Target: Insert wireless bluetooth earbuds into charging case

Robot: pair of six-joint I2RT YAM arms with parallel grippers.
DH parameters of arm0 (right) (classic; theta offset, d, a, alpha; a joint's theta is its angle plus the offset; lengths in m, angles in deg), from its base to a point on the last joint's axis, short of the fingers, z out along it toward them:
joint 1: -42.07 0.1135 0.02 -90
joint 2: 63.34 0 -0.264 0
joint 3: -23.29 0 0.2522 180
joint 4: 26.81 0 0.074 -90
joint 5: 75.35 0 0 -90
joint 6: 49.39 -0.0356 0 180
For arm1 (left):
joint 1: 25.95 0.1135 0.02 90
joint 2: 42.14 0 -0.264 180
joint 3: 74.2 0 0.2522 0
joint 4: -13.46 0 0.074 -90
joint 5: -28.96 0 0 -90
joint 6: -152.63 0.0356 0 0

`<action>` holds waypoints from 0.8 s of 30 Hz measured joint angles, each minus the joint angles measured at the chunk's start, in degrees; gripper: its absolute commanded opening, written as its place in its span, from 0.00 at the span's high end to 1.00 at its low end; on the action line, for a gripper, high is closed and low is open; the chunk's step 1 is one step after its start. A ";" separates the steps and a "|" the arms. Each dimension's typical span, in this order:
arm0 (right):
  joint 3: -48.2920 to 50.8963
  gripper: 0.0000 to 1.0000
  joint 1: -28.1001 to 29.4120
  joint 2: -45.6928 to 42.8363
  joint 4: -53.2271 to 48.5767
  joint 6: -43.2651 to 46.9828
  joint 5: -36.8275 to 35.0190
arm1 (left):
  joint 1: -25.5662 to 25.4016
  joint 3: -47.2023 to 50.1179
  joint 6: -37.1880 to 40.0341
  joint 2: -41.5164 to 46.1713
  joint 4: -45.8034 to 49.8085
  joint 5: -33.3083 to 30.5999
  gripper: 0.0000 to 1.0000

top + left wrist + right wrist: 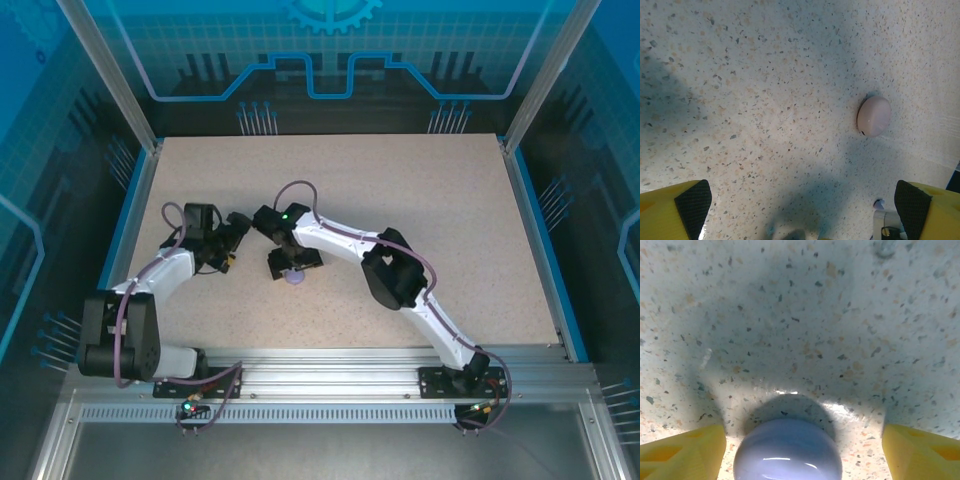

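A lavender round charging case [787, 452], lid closed, lies on the speckled table between the yellow fingers [682, 452] of my right gripper [802, 440]. The jaws stand open, with a gap on each side of the case. From above, the same case [295, 279] peeks out just below the right gripper [293, 263]. A pink round case [873, 116], also closed, lies ahead and to the right of my open left gripper [802, 205], which holds nothing. In the top view, the left gripper [230, 242] hovers just left of the right one. The earbuds are out of view.
The speckled table [420, 190] stretches wide behind and to the right of both grippers. Aluminium posts and blue panels [130, 190] fence its sides. The right arm's elbow [395, 272] rises over the table's near middle.
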 measured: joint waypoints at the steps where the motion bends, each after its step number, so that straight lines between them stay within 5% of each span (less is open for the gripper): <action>1: -0.33 0.22 0.20 0.20 -0.55 -0.46 -0.02 | 0.04 0.15 -0.15 -0.04 -0.20 0.22 0.01; 19: -1.18 0.60 1.25 0.83 -3.21 -4.68 0.11 | 1.09 0.92 -0.50 -1.57 -2.73 2.71 0.01; 24: 1.57 0.62 0.81 -0.90 -1.05 -3.74 0.52 | 1.09 0.96 -0.42 -1.62 -3.34 4.02 0.01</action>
